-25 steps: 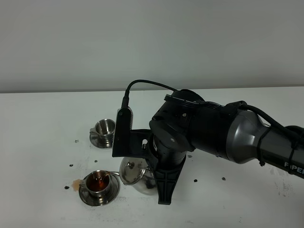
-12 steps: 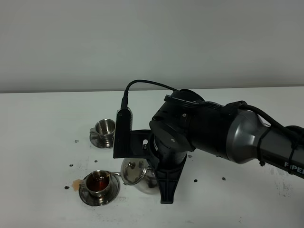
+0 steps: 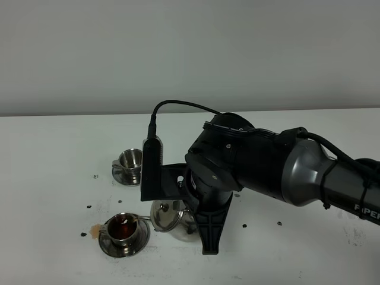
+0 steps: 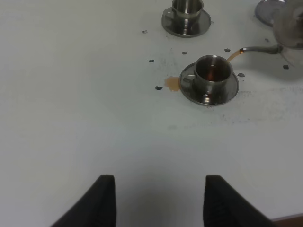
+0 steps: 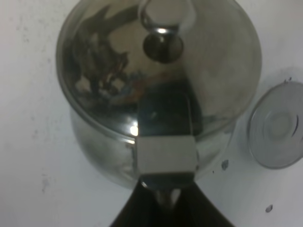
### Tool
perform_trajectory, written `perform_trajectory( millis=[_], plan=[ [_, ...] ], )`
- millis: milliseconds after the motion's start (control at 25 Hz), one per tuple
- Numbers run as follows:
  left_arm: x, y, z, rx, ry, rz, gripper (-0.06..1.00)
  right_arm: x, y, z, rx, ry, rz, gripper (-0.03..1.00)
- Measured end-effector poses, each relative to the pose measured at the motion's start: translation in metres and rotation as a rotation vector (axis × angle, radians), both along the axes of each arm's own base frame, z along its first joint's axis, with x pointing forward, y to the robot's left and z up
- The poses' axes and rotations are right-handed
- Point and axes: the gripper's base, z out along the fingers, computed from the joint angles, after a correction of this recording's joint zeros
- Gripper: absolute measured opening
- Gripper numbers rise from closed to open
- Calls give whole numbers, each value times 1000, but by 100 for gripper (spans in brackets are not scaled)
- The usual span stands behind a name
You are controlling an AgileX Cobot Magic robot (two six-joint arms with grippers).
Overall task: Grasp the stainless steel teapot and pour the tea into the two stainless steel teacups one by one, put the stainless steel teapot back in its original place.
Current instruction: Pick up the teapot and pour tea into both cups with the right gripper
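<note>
Here the right tool (image 5: 163, 194) clamps the stainless steel teapot (image 5: 199, 71); the left tool (image 4: 158, 201) gapes empty.

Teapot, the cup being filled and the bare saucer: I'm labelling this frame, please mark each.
teapot (image 5: 142, 80), right wrist view, on its lid.
cup being filled (image 4: 214, 86), left wrist view, on its wall.
bare saucer (image 5: 276, 125), right wrist view, on its centre.

The only readable writing is white lettering (image 3: 366, 208) on the dark shell of the right arm (image 3: 332, 181), at the edge of the high view; it seems to read "PIPE", the rest cut off.
</note>
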Motion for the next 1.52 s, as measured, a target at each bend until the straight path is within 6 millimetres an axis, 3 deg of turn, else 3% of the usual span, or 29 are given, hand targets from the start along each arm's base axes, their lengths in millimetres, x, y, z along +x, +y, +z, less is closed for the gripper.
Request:
perform_trajectory(
  millis=[1520],
  plan=[
    [0, 0, 0, -1, 0, 1, 48, -4, 10, 2, -4, -59, 76, 9]
  ],
)
